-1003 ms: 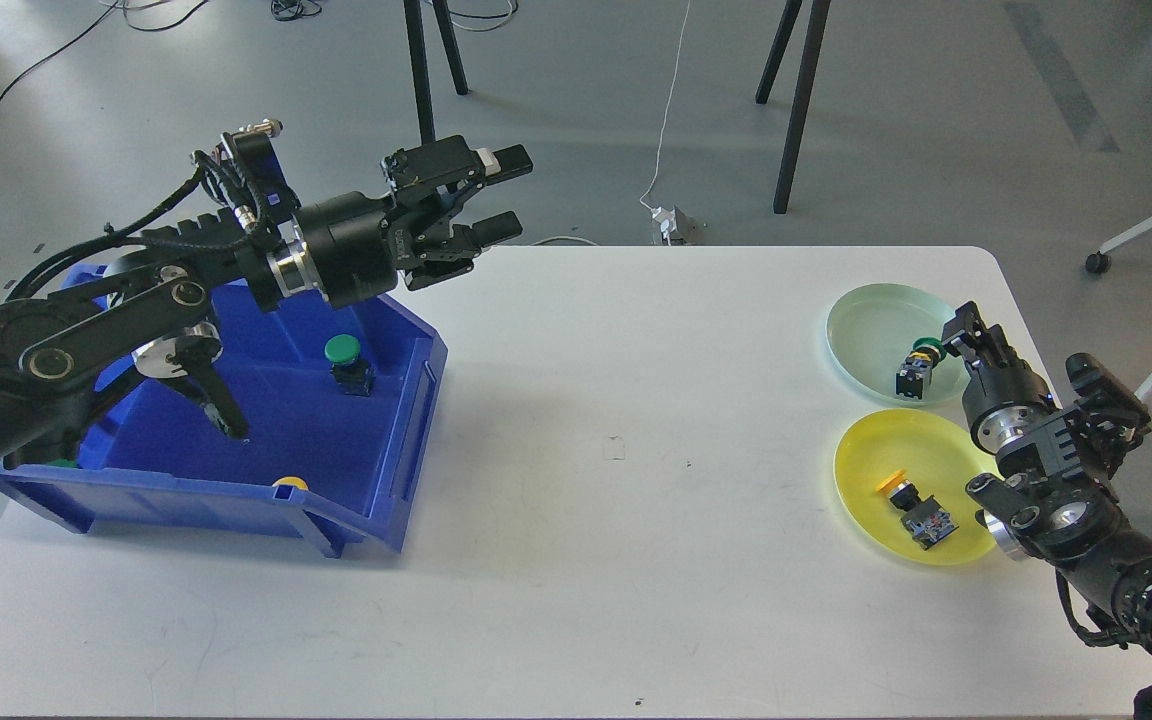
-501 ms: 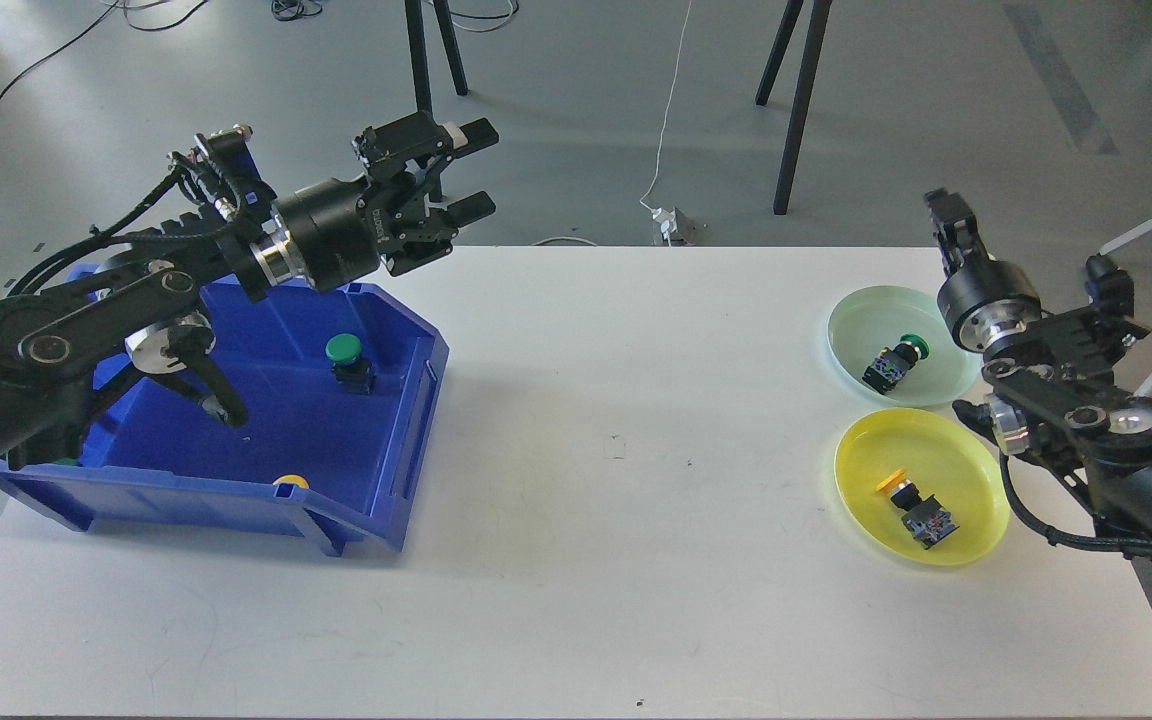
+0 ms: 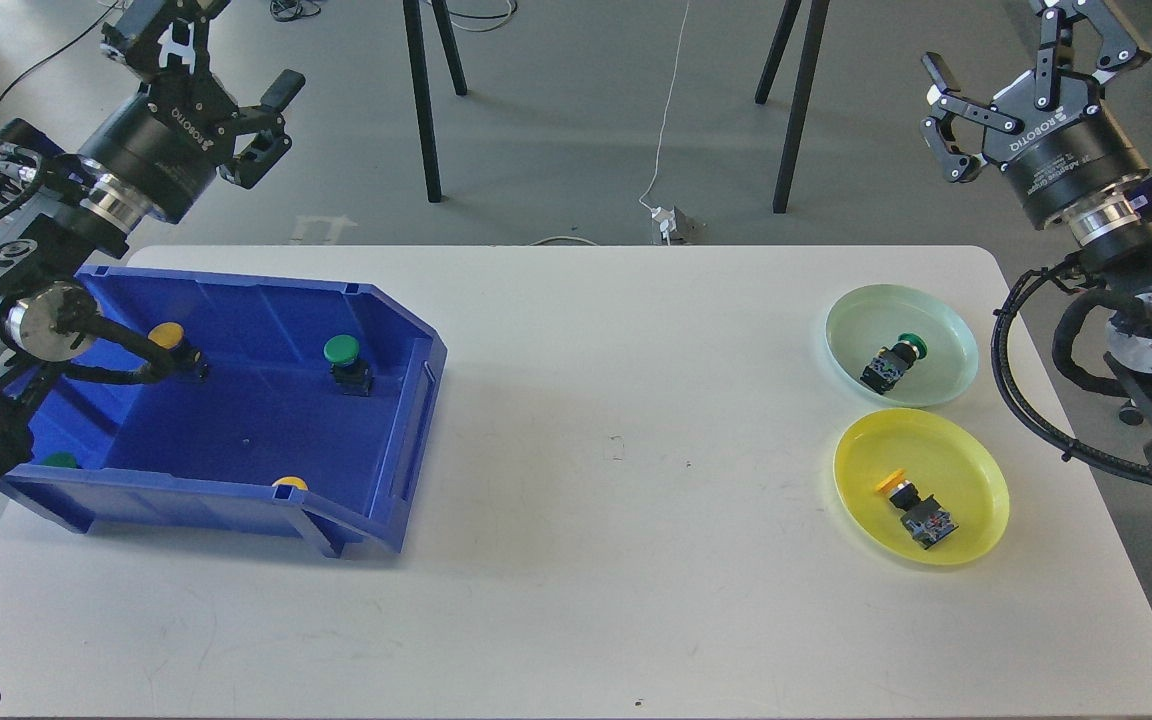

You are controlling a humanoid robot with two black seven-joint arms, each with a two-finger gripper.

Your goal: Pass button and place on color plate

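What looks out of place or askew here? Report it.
Nothing is spilled or damaged. The green button lies tipped on its side in the green plate, and the yellow button lies likewise in the yellow plate. Both colours match. The blue bin sits skewed to the table edge.

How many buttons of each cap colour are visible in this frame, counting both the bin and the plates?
Green-capped buttons: 3, at and in the blue bin, and on the green plate.
Yellow-capped buttons: 3, at and in the bin, and on the yellow plate.
Total: 6.
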